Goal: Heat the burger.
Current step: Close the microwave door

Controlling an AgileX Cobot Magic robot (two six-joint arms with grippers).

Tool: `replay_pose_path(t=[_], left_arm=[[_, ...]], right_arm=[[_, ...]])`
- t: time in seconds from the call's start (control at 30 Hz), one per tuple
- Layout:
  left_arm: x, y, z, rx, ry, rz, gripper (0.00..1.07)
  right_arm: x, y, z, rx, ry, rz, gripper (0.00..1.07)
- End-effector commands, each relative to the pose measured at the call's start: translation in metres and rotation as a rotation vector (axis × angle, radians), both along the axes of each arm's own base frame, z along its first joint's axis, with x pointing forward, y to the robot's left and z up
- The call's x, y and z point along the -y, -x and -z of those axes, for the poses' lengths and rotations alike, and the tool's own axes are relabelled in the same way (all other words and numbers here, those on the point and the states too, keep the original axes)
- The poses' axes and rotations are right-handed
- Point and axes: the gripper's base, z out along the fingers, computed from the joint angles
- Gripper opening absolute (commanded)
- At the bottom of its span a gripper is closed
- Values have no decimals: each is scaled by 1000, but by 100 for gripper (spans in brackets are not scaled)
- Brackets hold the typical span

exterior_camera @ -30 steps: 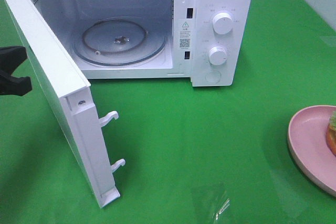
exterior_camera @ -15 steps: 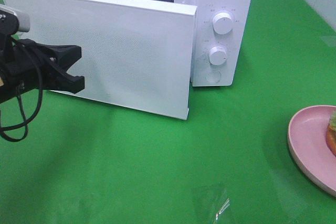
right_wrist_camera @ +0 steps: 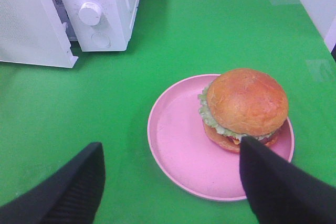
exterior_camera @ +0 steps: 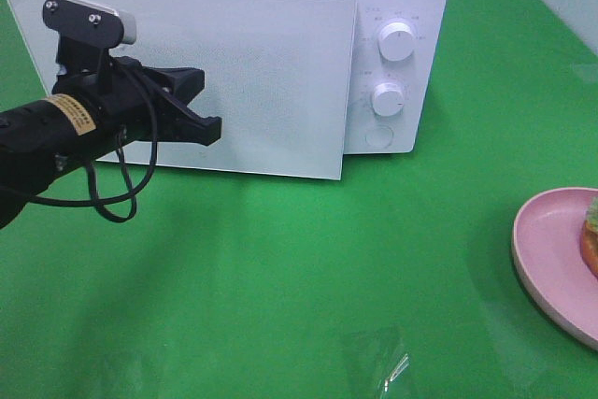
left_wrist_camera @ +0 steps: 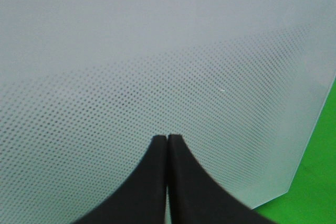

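Microwave (exterior_camera: 392,53): door (exterior_camera: 271,81) nearly shut, pushed by left gripper (exterior_camera: 207,128), jaws pressed together as blunt pusher. Burger (right_wrist_camera: 244,108): kept on pink plate (right_wrist_camera: 173,145), tabletop (exterior_camera: 308,277), w/ right gripper (right_wrist_camera: 168,182) jaws spread above, nothing held.

The microwave (exterior_camera: 397,53) is white all over, its door (exterior_camera: 271,81) covered in a fine grey dot pattern, and it stands on a bright green cloth (exterior_camera: 308,277). At the right, the burger (right_wrist_camera: 244,107) has a glossy golden-brown bun, pale green lettuce and an orange-brown filling (with a little red showing), on a plain pink plate (right_wrist_camera: 176,150). Both the left gripper (exterior_camera: 207,128) and the right gripper (right_wrist_camera: 170,182) are matt black.
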Motion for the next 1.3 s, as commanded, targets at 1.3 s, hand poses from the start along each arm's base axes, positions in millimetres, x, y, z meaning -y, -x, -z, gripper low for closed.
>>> replay_pose_path(t=[1.3], left_arm=[[54,-50,-29,-174,-49,-28,28]], right_arm=[[0,3,-1,37,-7,9,70]])
